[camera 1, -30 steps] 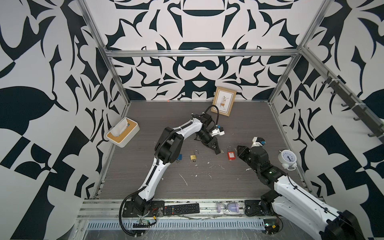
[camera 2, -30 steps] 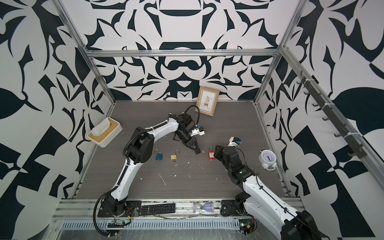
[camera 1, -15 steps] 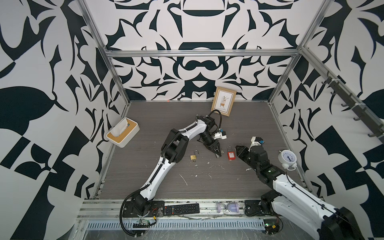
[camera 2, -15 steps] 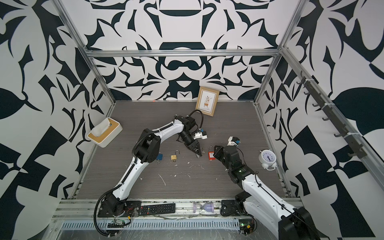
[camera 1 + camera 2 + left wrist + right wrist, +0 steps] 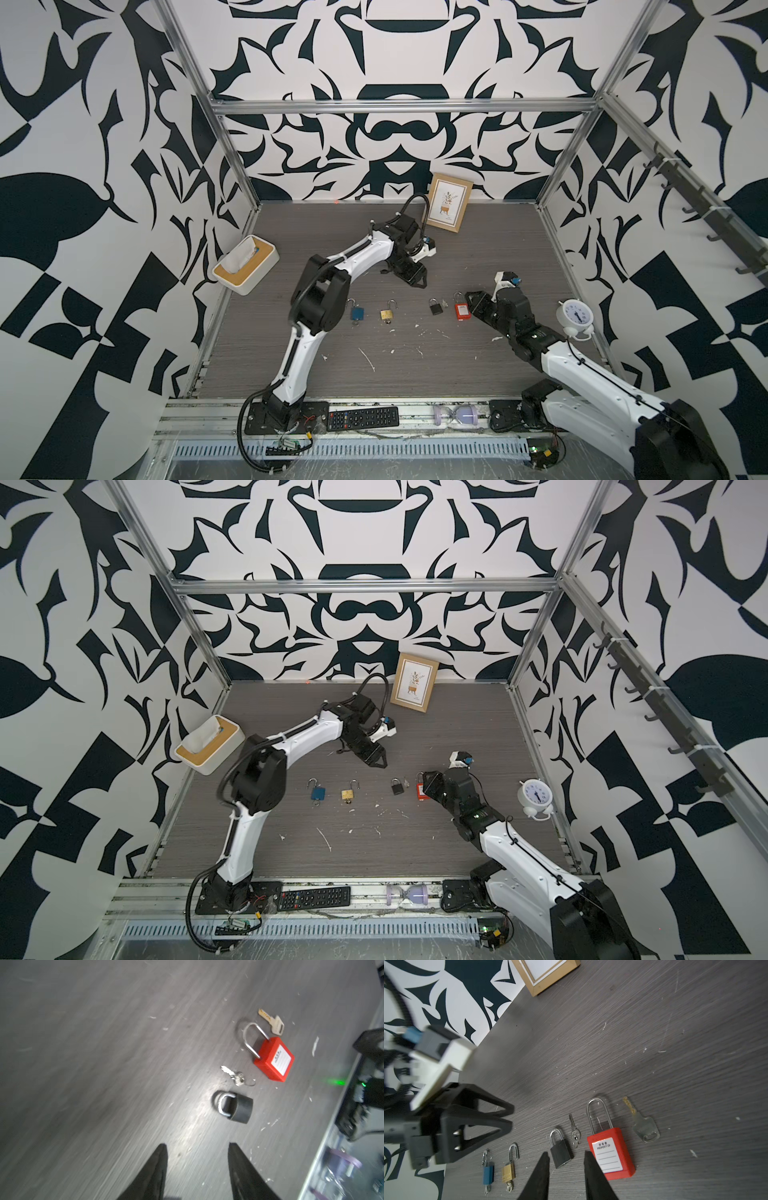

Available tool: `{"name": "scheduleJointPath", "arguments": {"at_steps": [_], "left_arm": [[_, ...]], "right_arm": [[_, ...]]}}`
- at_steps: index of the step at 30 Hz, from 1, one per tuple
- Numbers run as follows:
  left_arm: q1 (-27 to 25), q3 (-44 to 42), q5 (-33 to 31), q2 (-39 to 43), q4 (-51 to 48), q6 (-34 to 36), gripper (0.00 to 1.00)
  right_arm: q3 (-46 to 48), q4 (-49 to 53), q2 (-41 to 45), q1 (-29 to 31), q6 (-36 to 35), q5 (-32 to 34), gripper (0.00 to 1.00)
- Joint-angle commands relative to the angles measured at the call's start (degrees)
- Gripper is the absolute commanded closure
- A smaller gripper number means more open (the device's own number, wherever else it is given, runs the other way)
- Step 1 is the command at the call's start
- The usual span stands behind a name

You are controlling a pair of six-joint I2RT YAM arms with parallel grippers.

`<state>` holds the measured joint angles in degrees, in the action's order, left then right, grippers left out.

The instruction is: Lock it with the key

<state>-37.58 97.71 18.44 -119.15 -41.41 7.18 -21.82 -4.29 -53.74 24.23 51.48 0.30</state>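
Four padlocks lie in a row on the dark table: blue (image 5: 357,312), brass (image 5: 387,312), black (image 5: 435,306) and red (image 5: 461,309). The blue and brass ones have raised shackles and keys in their bases. A small silver key (image 5: 574,1132) lies loose between the black padlock (image 5: 561,1154) and the red padlock (image 5: 611,1155). A larger key (image 5: 641,1124) lies beyond the red one. My left gripper (image 5: 197,1147) hangs open and empty behind the black padlock (image 5: 239,1108). My right gripper (image 5: 566,1154) is open above the table just right of the red padlock, holding nothing.
A framed picture (image 5: 449,205) leans on the back wall. A tissue box (image 5: 245,270) sits at the left and a white alarm clock (image 5: 575,318) at the right. A remote (image 5: 361,417) and an hourglass (image 5: 457,414) lie on the front rail.
My left gripper has opened and drawn back from the black padlock, which now lies free beside the small key. My right gripper's jaws have spread a little.
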Motion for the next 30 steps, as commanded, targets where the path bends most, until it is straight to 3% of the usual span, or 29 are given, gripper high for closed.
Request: {"name": "scheduleJointPath", "arguments": {"at_steps": [1,3,5,7,8,13,16,18,20,21,24,30], "left_arm": [[0.6,-18.0,-15.2,17.8,26.4,-12.3,0.34],[1.4,-22.6,-17.2,24.0,26.3,-15.3,0.24],[1.6,-25.6,-19.1,28.8,25.3,-15.0,0.0],[2.6,-29.4,-18.8,33.5,25.6,-15.2,0.01],[3.8,-31.2,-16.7,35.8,25.4,-16.3,0.01],[12.4,-42.9,-5.1,45.4,30.1,-29.0,0.01],[13.0,-53.1,-8.3,55.5,37.1,-30.8,0.01],[13.1,-60.1,-14.7,62.5,41.3,-36.4,0.01],[13.2,-62.4,-15.5,66.5,39.8,-38.4,0.01],[13.3,-62.4,-15.4,67.6,37.2,-39.0,0.01],[13.3,-62.8,-12.9,69.9,32.5,-39.7,0.0],[13.7,-67.7,-12.2,74.7,30.9,-40.6,0.0]], "right_arm": [[-6.9,4.1,-1.4,2.4,-5.9,-0.8,0.62],[-10.2,5.8,-3.9,5.1,-8.1,-1.2,0.55],[-12.6,5.8,-6.6,8.2,-9.8,-1.5,0.41],[-15.8,5.9,-10.3,11.1,-11.7,-2.9,0.09],[-17.0,5.0,-12.5,12.7,-12.8,-4.6,0.0],[-23.3,3.0,-23.1,18.1,-10.3,-7.8,0.0],[-25.3,2.7,-26.5,22.6,-11.2,-1.2,0.0],[-30.2,10.1,-31.3,24.9,-10.6,3.2,0.0],[-36.2,16.7,-36.6,26.4,-10.7,4.5,0.0],[-38.9,19.6,-39.0,27.9,-10.2,8.2,0.0],[-41.9,20.0,-42.9,30.6,-10.6,10.2,0.0],[-50.2,25.4,-50.3,32.9,-9.5,14.9,0.23]]}}
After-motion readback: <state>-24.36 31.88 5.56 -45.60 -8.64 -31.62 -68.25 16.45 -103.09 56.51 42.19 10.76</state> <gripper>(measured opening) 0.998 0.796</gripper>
